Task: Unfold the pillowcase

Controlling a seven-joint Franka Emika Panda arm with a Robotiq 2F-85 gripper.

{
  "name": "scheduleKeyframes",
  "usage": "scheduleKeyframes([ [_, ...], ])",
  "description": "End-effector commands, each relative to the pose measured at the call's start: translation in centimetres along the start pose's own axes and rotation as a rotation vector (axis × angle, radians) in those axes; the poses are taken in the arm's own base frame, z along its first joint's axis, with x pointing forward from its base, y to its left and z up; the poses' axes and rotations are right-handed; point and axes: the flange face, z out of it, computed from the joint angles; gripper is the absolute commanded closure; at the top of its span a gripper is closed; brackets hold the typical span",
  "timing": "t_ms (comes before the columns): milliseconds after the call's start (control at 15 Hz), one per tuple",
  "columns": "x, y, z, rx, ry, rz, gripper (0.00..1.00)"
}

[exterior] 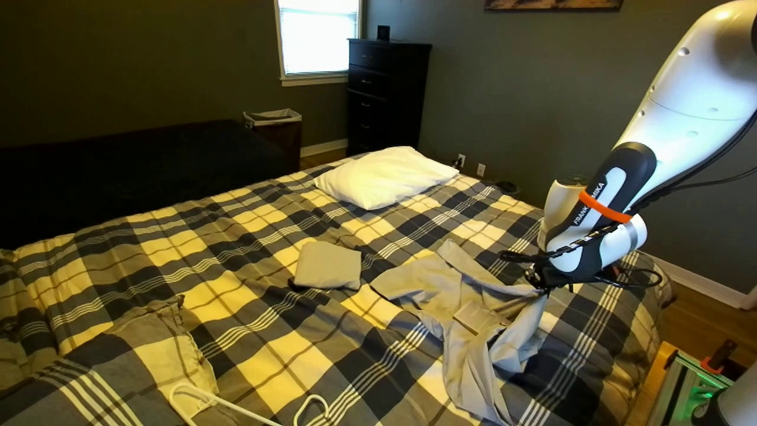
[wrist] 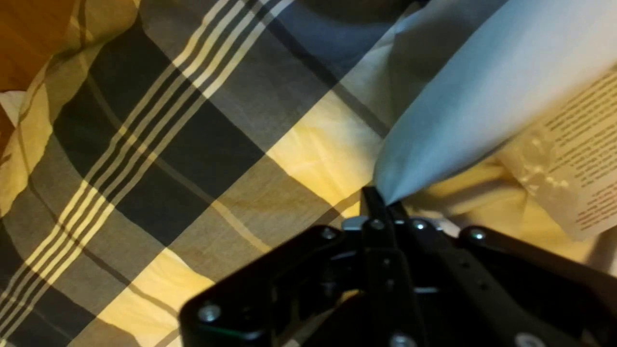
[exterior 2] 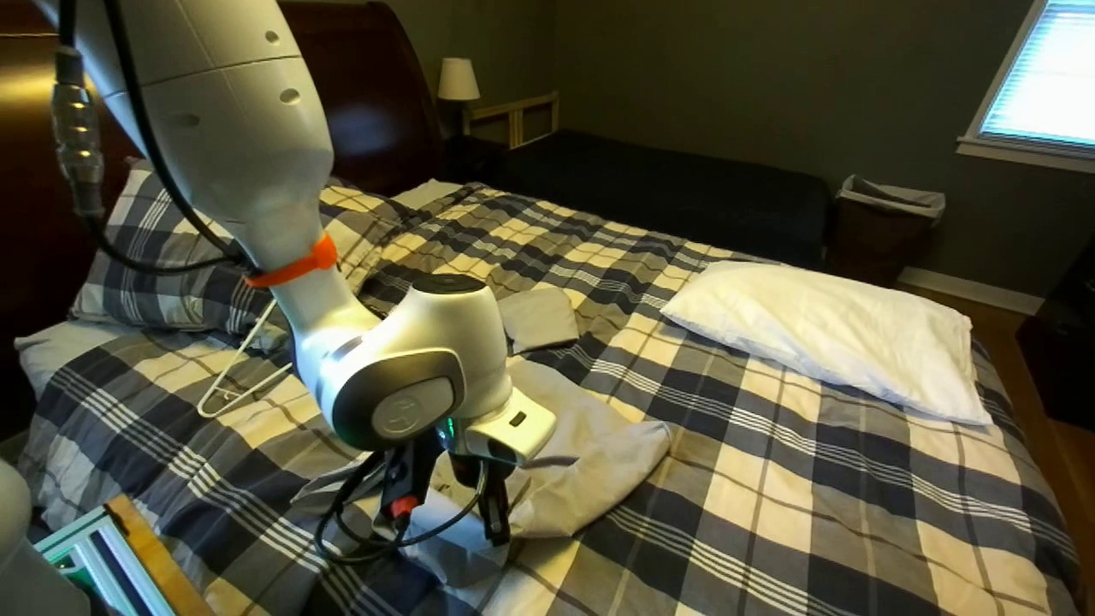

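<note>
Here in an exterior view the beige cloth square (exterior: pixel 328 265) sits just left of centre, and there's the pillowcase (exterior: pixel 439 291), rumpled on the plaid bedspread (exterior: pixel 284 331) at lower right, its right-hand edge running up into the gripper (exterior: pixel 540 289), jaws nipped tight on that fabric!

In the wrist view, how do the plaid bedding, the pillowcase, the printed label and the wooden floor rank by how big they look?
1. plaid bedding
2. pillowcase
3. printed label, cut off by the picture's edge
4. wooden floor, just a corner
</note>
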Motion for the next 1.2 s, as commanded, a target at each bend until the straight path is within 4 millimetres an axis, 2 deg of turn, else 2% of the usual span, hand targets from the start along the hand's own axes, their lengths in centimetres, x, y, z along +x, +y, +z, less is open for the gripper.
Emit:
scheduleKeyframes([
  [0,1.2,2.4,-0.4,-0.032,0.037,0.058,1.00],
  [400,1.5,2.8,-0.5,-0.024,0.036,0.055,1.00],
  [533,2.4,5.1,0.4,-0.112,0.046,0.115,1.00],
  [600,2.6,6.8,0.5,-0.140,0.047,0.155,1.00],
  [800,3.1,12.0,0.3,-0.194,0.037,0.278,1.00],
  [933,3.8,14.6,0.1,-0.215,0.044,0.343,1.00],
  [1000,4.1,15.3,0.0,-0.211,0.038,0.373,0.96],
  [1067,4.4,15.7,-0.1,-0.217,0.036,0.393,0.72],
  [1133,4.7,15.7,-0.1,-0.214,0.037,0.408,0.71],
])
